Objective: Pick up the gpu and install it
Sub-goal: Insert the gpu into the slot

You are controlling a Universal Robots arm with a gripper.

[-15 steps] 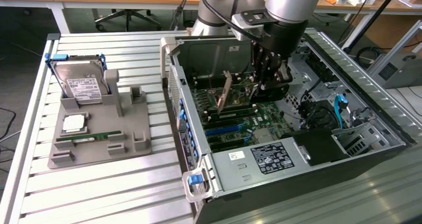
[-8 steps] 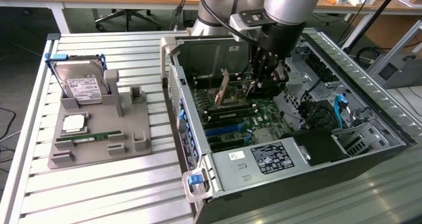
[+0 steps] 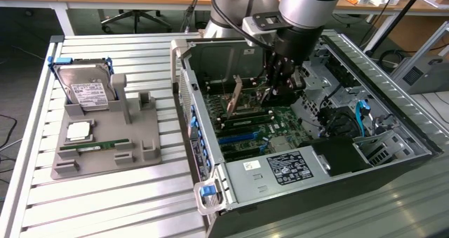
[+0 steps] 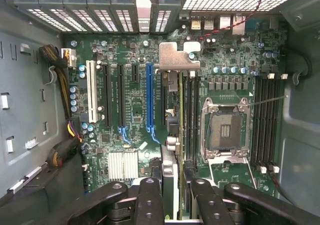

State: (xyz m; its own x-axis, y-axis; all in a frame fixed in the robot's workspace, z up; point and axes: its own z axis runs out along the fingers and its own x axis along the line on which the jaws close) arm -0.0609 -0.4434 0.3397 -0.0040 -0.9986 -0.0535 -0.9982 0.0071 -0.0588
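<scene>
My gripper (image 3: 279,88) is lowered inside the open computer case (image 3: 210,159), over the motherboard. It is shut on the gpu (image 3: 247,99), a thin dark card held upright. The wrist view looks down the gpu (image 4: 170,155) edge-on between the black fingers (image 4: 149,195). Its silvery bracket (image 4: 178,59) is at the far end, by the case's rear slot covers. The card lies along the board between the long blue slot (image 4: 149,97) and the open CPU socket (image 4: 225,130). I cannot tell whether its edge touches a slot.
A grey parts tray (image 3: 140,154) at the exterior view's left holds a silver hard drive (image 3: 84,88), a green memory stick (image 3: 94,144) and a small square chip (image 3: 79,130). The power supply (image 3: 287,167) and drive cages (image 3: 329,85) crowd the case. A white slot (image 4: 91,92) and cables (image 4: 62,80) lie beside the expansion slots.
</scene>
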